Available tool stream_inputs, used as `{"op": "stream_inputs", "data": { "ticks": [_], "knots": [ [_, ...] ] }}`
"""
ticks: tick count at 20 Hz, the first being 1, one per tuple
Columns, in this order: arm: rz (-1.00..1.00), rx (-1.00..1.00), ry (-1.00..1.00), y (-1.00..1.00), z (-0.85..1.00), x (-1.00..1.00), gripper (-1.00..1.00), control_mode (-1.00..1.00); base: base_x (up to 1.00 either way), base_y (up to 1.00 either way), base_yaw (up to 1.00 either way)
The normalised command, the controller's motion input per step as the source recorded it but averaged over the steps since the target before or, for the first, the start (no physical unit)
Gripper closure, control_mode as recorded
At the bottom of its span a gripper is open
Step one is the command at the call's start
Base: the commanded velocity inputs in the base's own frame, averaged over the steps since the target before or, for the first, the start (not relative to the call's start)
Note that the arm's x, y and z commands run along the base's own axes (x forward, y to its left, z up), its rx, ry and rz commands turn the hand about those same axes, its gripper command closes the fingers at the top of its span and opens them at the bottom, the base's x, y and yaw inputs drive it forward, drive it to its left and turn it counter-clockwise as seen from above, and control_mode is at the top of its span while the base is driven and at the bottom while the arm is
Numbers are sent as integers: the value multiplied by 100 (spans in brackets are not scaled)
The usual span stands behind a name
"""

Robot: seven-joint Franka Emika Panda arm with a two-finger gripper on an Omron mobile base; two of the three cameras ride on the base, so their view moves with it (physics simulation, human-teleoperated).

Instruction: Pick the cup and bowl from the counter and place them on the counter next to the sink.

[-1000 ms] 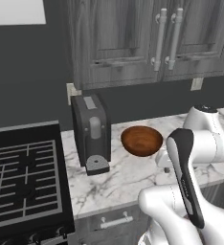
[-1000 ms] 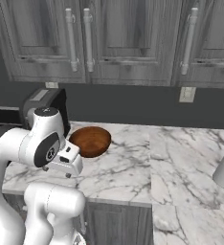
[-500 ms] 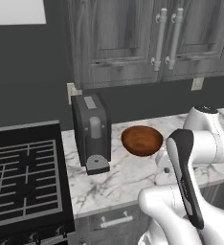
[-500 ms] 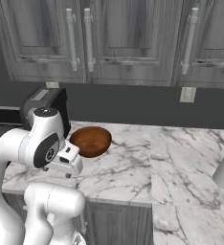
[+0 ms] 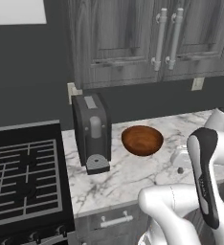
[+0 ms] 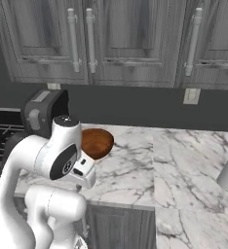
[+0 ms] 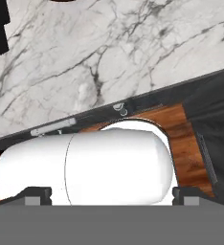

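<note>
My end effector (image 7: pixel 112 194) hangs fully open with nothing between its fingers, pointing down at the front edge of the marble table (image 7: pixel 133 57). The bowl (image 5: pixel 142 140) sits on the table (image 5: pixel 128 177) just right of a dark coffee machine (image 5: pixel 91 133), beside the stove (image 5: pixel 23 182).

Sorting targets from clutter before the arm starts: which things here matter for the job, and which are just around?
Job:
bowl
counter

Just around:
coffee machine
stove
cabinets
wall outlet
</note>
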Motion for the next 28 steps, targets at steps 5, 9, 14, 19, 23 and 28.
{"op": "stream_inputs", "data": {
  "ticks": [5,9,14,19,23,28],
  "knots": [
    [-7,4,-1,-31,3,0,-100,-100,0,0,0],
    [-6,6,-15,0,34,19,-100,-100,0,0,0],
    [-2,3,-21,0,42,35,-100,-100,0,0,0],
    [0,0,-4,0,3,41,-100,-100,0,0,0],
    [-8,-4,19,5,0,66,-100,-100,0,0,0],
    [-19,-1,16,9,-7,79,-100,-100,0,0,0]
  ]
}}
